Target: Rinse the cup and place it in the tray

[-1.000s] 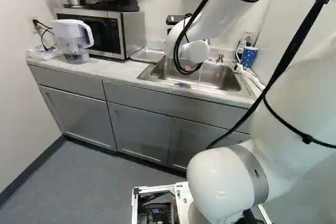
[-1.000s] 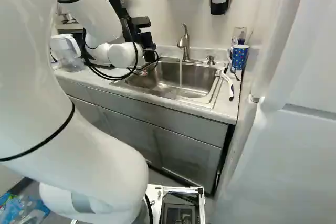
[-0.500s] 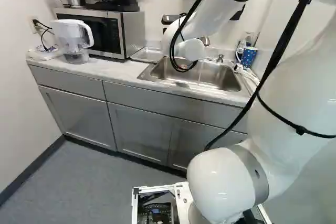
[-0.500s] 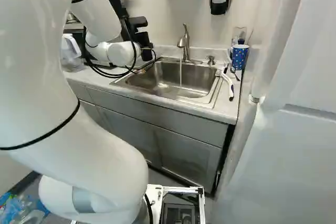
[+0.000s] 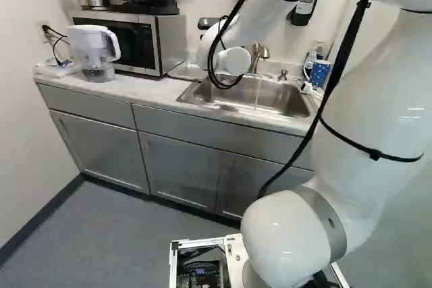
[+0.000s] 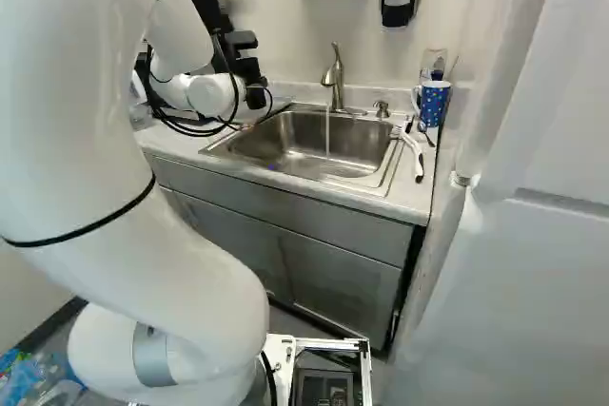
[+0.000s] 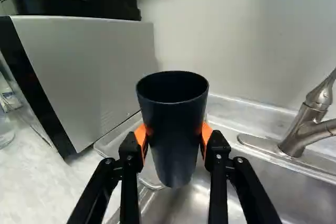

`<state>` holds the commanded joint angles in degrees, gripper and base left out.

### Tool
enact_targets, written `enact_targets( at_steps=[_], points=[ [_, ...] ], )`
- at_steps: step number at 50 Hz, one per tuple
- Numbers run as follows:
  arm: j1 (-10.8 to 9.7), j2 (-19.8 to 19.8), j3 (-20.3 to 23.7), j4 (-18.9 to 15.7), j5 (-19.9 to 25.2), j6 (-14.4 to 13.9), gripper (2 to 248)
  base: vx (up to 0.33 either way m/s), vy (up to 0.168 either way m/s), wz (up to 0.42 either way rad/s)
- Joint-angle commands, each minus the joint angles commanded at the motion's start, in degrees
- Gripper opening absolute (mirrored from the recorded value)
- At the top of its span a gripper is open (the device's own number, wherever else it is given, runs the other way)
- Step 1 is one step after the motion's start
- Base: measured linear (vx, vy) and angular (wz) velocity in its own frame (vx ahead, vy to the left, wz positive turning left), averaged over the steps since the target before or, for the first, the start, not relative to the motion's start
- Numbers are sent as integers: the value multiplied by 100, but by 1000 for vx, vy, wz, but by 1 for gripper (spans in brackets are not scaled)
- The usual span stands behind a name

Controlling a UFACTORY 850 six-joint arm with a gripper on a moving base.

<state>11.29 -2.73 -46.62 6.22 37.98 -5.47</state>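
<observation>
1. cup (image 7: 174,163) is upright, mouth up, pinched from two sides by the orange pads (image 7: 140,139) of the gripper (image 7: 174,136); it hangs by the sink (image 6: 304,154), near the tray (image 7: 118,132) but not set down in it.
2. slipping looks like the first risk: the walls look smooth and narrow toward the base, so a wet side or a light pinch could let it slide or tilt.
3. setting down could go wrong too. if the base catches the tray's rim, the cup may tip, or drop into the sink when let go.
4. the microwave (image 7: 89,72) stands close beside the tray; coming in too wide could knock a finger or the cup against it.
5. water (image 6: 327,135) runs from the tap (image 6: 335,78), with the cup well off the stream. whether it is rinsed i cannot tell; if not, it could go away dirty. water left inside would spill on a tilt.
6. the looped cable (image 5: 210,65) might snag as the arm (image 6: 76,140) turns.
7. no writing shows on the cup; marks on the pitcher (image 5: 91,48) are too small to read.
</observation>
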Motion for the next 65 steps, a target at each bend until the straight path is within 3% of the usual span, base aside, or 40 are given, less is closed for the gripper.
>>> enact_targets(
  at_steps=[32, 65],
  points=[
    [307, -923, -906, 380, 0, 0, 120, 0, 0, 0],
    [308, -1801, -1503, 394, 97, 0, 120, 0, 0, 0]
  ],
)
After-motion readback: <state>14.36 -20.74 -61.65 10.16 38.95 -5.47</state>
